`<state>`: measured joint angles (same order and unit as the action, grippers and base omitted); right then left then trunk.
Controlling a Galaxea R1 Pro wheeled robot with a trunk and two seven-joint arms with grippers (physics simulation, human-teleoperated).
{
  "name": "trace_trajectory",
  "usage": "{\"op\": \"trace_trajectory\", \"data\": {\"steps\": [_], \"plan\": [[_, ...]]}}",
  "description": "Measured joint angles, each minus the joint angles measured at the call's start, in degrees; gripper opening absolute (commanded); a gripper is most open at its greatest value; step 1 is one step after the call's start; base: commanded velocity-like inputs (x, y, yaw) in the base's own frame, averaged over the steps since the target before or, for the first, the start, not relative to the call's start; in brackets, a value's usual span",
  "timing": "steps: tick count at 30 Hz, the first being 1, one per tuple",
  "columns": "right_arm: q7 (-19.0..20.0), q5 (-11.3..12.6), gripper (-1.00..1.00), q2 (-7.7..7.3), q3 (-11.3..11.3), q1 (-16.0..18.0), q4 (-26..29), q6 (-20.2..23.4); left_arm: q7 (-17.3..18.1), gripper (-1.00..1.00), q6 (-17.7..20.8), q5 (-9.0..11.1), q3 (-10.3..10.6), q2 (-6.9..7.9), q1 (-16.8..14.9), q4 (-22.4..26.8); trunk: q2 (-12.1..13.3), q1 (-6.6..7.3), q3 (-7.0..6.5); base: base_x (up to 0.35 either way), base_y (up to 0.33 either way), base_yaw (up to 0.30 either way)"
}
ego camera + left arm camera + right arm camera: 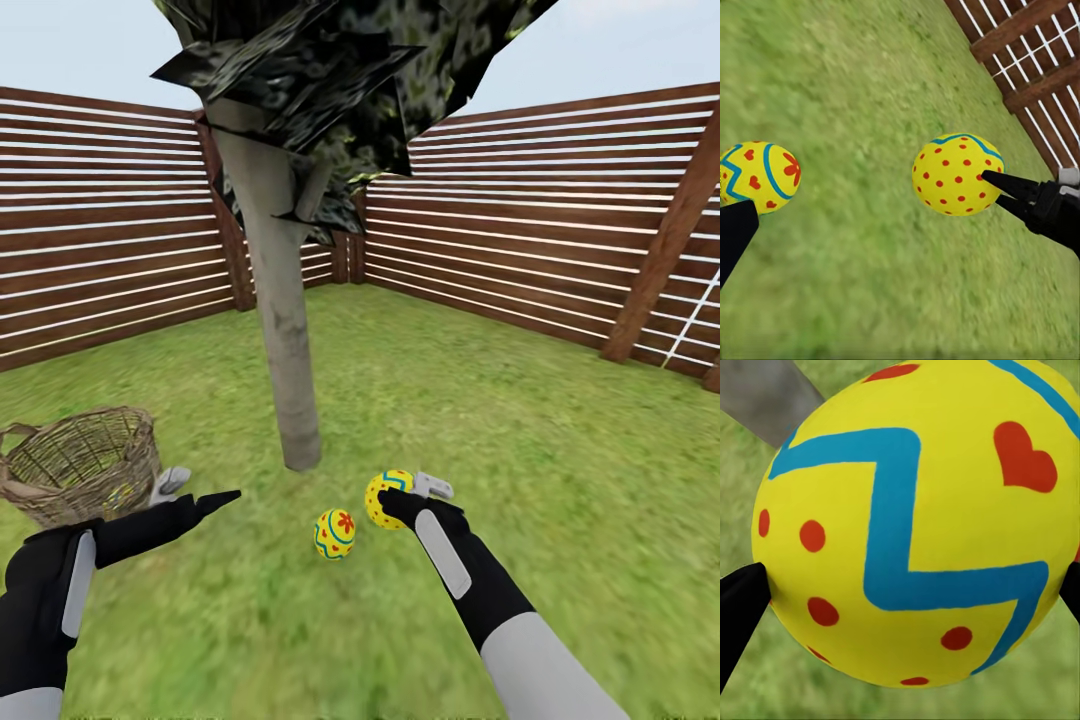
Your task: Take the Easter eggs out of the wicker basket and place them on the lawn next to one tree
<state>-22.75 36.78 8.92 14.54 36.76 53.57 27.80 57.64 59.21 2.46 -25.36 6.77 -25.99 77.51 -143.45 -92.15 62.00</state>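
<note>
**Egg held near the tree trunk**

The right pincer [397, 497] grips a dotted Easter egg [387, 496] just above the lawn [520, 420], near the tree [282, 330]. A second egg [334, 533] (red hearts) lies on the grass beside it. The left pincer [205, 490] stands open beside the wicker basket [85, 462].

Head camera looks down over the lawn [560, 480]; both wrist cameras sit close, sharing the dotted egg [958, 174].
</note>
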Motion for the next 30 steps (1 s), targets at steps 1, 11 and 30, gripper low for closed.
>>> {"op": "trace_trajectory", "data": {"steps": [1,11,30], "plan": [[0.0,0.0,-1.0,0.01,0.0,0.0,0.0,0.0,0.0,1.0,0.0,0.0,0.0,0.0,0.0,0.0,0.0,-0.03,0.22,0.0,0.0,0.0],[0.0,0.0,-1.0,0.02,0.0,0.0,0.0,0.0,0.0,1.0,0.0,0.0,0.1,-0.09,0.0,0.0,-0.1,-0.28,2.44,0.0,0.0,0.0],[0.0,-0.1,-1.0,0.06,0.0,0.0,-0.8,0.0,0.0,1.0,-0.1,0.0,0.3,-0.26,0.0,0.0,-0.4,-0.77,6.65,0.0,0.0,0.0]]}}
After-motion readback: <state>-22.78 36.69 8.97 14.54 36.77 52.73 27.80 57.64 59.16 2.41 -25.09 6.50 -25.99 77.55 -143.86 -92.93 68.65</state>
